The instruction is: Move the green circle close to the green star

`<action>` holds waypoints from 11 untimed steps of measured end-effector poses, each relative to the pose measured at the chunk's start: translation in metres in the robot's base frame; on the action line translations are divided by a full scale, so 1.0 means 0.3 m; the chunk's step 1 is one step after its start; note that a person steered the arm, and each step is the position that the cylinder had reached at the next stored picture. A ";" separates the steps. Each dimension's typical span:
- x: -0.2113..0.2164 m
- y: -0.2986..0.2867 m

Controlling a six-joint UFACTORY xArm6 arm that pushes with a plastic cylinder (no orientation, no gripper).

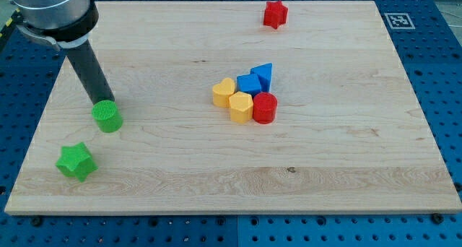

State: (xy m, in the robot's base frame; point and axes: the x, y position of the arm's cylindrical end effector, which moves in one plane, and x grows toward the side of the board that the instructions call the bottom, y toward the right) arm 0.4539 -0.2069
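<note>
Camera view: my tip (pixel 102 102) touches green circle (pixel 107 116) at its 11 o'clock; no end effector jaws. Mid-push; next shove toward 7 o'clock, green star (pixel 76 162).

Circle (pixel 107 116) just above-right of star (pixel 76 162) — view's left.

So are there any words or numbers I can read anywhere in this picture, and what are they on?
No words or numbers can be read anywhere.
One sign only: a small black-and-white square marker at the board's top right corner; it is a pattern, not letters.
The blocks, such as the green circle and green star, carry no writing.
My tip touches the green circle's top edge; the rod is unmarked.
</note>
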 end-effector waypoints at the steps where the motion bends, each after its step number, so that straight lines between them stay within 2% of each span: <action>1: 0.040 0.010; 2: 0.029 0.012; 3: -0.045 0.045; 4: 0.020 0.148; 5: 0.086 0.167; 7: 0.134 0.167; 8: 0.130 0.147; 9: 0.041 0.134; 11: 0.099 0.118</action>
State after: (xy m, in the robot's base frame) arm 0.4837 -0.1715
